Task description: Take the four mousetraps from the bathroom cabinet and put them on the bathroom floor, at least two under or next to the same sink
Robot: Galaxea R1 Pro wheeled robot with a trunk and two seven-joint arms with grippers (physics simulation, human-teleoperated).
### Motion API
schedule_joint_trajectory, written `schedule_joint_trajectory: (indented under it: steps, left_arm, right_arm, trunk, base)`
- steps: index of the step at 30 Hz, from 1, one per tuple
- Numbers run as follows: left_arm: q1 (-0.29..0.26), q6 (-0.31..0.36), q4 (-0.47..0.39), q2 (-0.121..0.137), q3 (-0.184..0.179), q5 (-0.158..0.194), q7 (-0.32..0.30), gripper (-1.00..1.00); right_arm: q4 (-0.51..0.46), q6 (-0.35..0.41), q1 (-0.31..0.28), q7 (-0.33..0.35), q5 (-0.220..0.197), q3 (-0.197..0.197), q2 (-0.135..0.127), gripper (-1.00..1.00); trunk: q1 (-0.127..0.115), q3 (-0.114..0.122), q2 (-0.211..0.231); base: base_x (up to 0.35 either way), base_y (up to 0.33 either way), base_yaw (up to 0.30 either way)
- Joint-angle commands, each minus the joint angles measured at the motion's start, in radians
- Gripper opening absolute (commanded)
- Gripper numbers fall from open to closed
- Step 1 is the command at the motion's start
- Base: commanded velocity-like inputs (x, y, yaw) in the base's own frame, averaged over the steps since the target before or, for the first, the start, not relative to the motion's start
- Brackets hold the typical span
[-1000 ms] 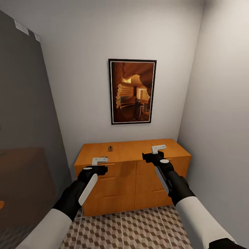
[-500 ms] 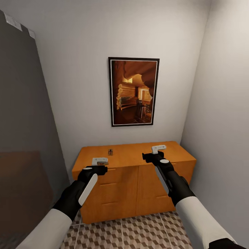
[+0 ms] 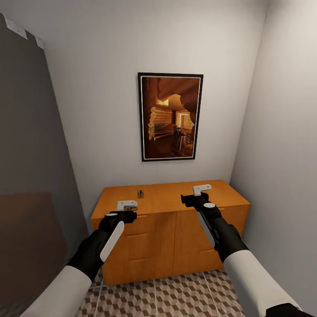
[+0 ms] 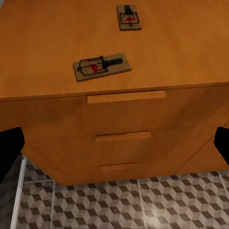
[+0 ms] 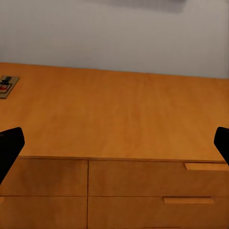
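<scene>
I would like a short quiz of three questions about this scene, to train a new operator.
1. True or false: the near mousetrap lies on top of the cabinet.
2. How many mousetraps does the left wrist view show? A one, B two, C four.
3. Fill in: above the cabinet hangs a framed ____.

Key: 1 true. 2 B; the far mousetrap lies nearer the wall. 3 picture. Both the left pincer and right pincer are open and empty.

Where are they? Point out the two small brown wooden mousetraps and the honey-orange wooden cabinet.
Nearer mousetrap (image 4: 101,67), left wrist view, board's middle.
Farther mousetrap (image 4: 129,17), left wrist view, board's middle.
Honey-orange wooden cabinet (image 3: 165,193), head view, bare flat top.
</scene>
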Motion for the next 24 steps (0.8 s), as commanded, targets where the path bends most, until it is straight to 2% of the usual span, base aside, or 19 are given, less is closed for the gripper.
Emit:
schedule_joint_trajectory:
  steps: [1, 24]
  left_arm:
    - [0.0, 0.002, -0.001, 0.0, -0.002, 0.01, 0.01, 1.0]
    - [0.0, 0.002, -0.001, 0.002, -0.001, 0.01, 0.01, 1.0]
  right_arm:
    - [-0.001, 0.006, 0.0, -0.005, 0.002, 0.002, 0.0, 1.0]
    - [0.008, 0.004, 0.0, -0.005, 0.006, 0.002, 0.0, 1.0]
  trunk:
    - [0.0, -0.001, -0.001]
    - [0.0, -0.001, -0.001]
  base:
    - [0.001, 0.0, 0.0]
    - [0.001, 0.0, 0.0]
